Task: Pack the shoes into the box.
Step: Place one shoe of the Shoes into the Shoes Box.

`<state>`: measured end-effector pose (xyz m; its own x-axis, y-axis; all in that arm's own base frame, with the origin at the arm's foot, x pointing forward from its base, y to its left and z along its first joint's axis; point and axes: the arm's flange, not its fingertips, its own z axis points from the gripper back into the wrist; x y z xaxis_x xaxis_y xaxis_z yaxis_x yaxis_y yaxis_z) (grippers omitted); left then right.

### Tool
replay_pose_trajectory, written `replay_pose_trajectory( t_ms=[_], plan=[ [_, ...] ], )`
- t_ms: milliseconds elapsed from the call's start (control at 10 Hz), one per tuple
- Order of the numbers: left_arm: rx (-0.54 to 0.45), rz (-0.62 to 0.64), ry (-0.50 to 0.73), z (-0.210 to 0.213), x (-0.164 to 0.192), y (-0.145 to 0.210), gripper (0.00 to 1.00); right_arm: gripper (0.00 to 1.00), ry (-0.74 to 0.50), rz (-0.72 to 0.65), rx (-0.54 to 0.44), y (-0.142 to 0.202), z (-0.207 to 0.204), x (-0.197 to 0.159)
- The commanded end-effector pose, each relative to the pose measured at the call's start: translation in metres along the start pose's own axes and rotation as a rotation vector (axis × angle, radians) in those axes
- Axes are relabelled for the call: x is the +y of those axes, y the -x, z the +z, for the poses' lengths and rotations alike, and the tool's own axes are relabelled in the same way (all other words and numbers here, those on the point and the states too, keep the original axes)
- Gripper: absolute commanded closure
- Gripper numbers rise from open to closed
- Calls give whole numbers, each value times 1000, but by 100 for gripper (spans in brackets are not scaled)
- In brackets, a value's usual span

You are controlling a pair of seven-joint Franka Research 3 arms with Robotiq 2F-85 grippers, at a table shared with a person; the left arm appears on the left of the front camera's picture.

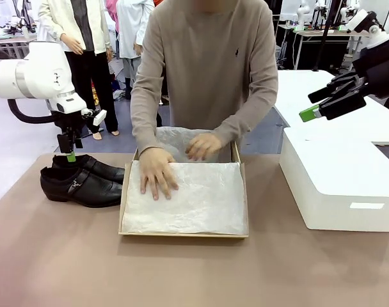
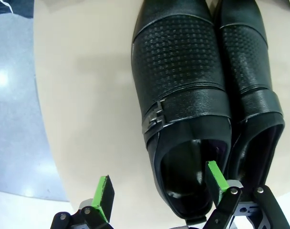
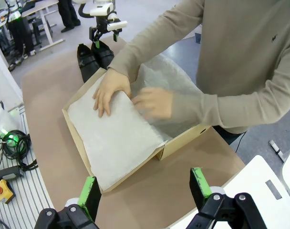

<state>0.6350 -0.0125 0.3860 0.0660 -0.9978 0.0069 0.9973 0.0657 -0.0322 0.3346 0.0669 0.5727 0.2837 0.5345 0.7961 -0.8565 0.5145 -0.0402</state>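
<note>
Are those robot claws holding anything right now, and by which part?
Nothing yet. The left claw hangs open over one shoe; the right claw is open in midair.

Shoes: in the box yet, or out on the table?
Out. Both shoes stand side by side on the table left of the box, which holds tissue paper.

Big white box (image 1: 338, 188) w/ rounded corners sits on the brown table (image 1: 54, 256) to my right. Bg: white desk (image 1: 309, 89), ppl (image 1: 86, 38) standing around. Red button (image 3: 1, 188) + cables (image 3: 14, 145) off the table edge.
</note>
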Motion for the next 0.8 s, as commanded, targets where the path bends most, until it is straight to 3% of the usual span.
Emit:
replay_pose_trajectory(
  t_ms=[0,700],
  plan=[
    [16,-13,-25,-4,7,4,0,0,-15,15,-20,0,-1,-2],
    [11,-44,-17,-4,23,6,0,0,-15,15,-20,0,-1,-2]
  ],
)
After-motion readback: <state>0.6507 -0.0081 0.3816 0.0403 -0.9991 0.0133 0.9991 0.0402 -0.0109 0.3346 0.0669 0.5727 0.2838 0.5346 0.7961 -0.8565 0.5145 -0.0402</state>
